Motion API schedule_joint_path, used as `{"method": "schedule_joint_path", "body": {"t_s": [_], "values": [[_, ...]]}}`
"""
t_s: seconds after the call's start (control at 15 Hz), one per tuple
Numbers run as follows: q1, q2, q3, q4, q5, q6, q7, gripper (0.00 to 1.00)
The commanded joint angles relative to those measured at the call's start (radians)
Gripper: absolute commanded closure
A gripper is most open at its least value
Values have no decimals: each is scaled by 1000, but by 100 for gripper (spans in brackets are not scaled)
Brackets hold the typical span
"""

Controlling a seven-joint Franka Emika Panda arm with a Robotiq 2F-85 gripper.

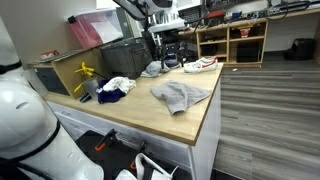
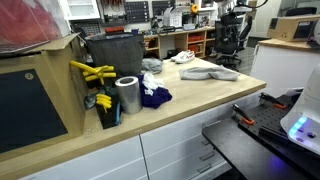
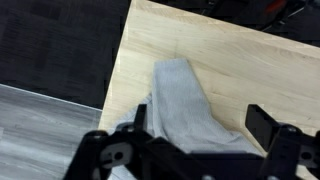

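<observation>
Plainly, in an exterior view the gray cloth point(image 1: 182, 96) is lying near the table's point(image 1: 150, 118) edge, apart from a blue cloth point(image 1: 108, 98). In an exterior view it is resting beyond a metal can point(image 2: 127, 95). In the wrist view the tool point(image 3: 200, 120) is hovering above it, jaws standing wide, gripping nothing.

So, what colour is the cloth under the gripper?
The cloth is plain light grey; the wrist view shows it best.
</observation>
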Motion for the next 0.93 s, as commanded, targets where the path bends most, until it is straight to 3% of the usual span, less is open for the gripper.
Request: {"method": "schedule_joint_path", "body": {"t_s": [0.0,0.53,0.87], "values": [[-2,0,3,2,0,-3,0,0],[-26,7,-12,-64,8,63,-19,0],[-64,67,-16,-34,38,85,-75,0]]}}
